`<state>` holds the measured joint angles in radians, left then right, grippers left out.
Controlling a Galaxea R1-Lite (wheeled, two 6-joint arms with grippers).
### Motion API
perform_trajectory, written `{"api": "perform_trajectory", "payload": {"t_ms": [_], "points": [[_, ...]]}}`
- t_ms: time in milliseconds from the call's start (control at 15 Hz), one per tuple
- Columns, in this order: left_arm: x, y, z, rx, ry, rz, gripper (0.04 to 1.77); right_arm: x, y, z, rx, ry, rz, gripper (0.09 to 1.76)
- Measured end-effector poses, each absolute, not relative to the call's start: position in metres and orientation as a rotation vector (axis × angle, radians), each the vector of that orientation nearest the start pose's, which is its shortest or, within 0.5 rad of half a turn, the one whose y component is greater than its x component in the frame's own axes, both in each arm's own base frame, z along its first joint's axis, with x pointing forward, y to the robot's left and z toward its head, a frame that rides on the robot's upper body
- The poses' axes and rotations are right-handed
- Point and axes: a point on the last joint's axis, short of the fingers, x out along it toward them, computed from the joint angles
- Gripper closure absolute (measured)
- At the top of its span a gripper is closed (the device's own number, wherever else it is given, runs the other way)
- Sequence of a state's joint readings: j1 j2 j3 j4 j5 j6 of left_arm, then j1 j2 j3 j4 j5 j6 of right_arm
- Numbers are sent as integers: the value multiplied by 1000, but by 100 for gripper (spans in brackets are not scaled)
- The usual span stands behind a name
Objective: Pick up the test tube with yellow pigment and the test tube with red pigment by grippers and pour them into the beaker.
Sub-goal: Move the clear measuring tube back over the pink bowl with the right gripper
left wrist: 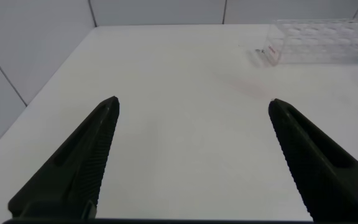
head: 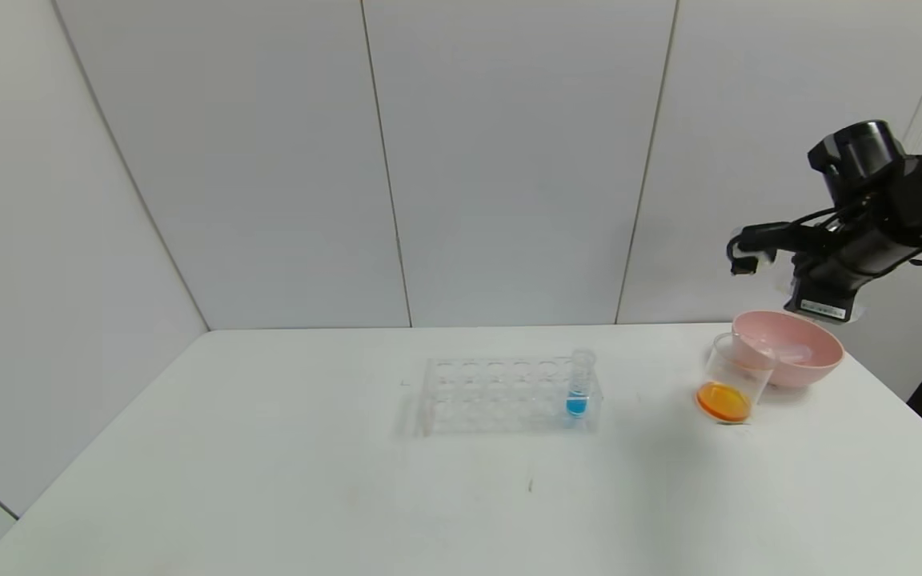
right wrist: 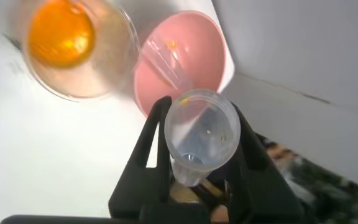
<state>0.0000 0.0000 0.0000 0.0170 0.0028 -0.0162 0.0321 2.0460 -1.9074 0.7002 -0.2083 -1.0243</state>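
The right gripper [right wrist: 197,134] hangs above the pink bowl [head: 809,362] near the surface's [head: 269,480] right edge, clenched around an emptied clear test tube [right wrist: 201,137]; another tube [right wrist: 163,59] lies in the bowl. The beaker [head: 729,384], touching the bowl, holds orange liquid. The left gripper [left wrist: 191,158] hovers spread wide over open surface. The rack [head: 501,394] holds a blue tube [head: 579,384]. The arm's label is unreadable.

The left gripper [left wrist: 191,109] hangs over the white table [left wrist: 179,162], fingers [left wrist: 82,162] spread wide. A clear rack [left wrist: 319,40] stands well beyond them.
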Motion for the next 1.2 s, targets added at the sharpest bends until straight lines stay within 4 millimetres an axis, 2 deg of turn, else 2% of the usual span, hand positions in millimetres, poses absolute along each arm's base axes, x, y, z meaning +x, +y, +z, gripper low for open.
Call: {"api": "perform_trajectory", "payload": {"t_ms": [267, 400, 533, 667, 867, 1200], "points": [[-23, 0, 74, -17, 17, 3, 9, 372, 4, 256, -552, 749, 209, 130], [-23, 0, 74, -17, 17, 3, 9, 375, -3, 263, -410, 619, 127, 130], [-23, 0, 74, -16, 17, 3, 9, 379, -12, 263, -327, 490, 58, 130], [-23, 0, 74, -17, 17, 3, 9, 383, -21, 255, -250, 404, 6, 130], [-23, 0, 74, -17, 17, 2, 9, 388, -27, 238, -151, 329, -61, 130], [-23, 0, 74, -17, 17, 2, 9, 401, -40, 214, -82, 214, -174, 130]]}}
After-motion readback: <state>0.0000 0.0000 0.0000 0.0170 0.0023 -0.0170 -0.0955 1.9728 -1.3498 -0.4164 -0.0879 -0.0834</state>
